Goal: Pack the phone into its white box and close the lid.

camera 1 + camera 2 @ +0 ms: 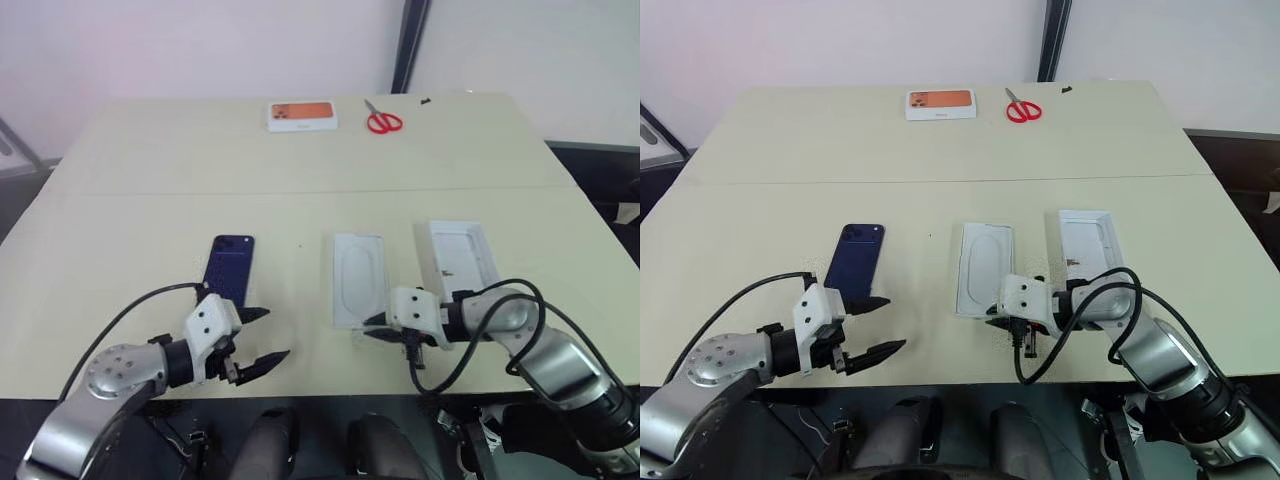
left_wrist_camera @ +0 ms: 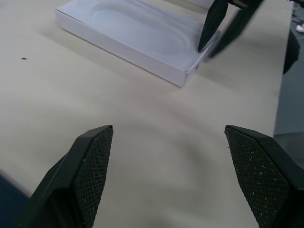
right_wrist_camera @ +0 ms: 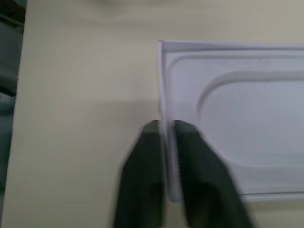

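The navy-blue phone (image 1: 230, 266) lies back up on the table, left of centre. The white box (image 2: 128, 50) lies in the middle, and a flat white insert (image 1: 358, 270) with an oval outline rests in it. To its right the lid (image 1: 462, 250) lies inside up, showing a small dark mark. My right gripper (image 1: 370, 328) is shut on the box's near short rim, one finger outside and one inside (image 3: 164, 124). My left gripper (image 1: 278, 333) hovers open and empty just near of the phone, pointing toward the box.
A white box with an orange picture (image 1: 302, 116) and red scissors (image 1: 383, 122) lie at the far edge of the table (image 1: 150, 210). Both grippers are close to the table's near edge.
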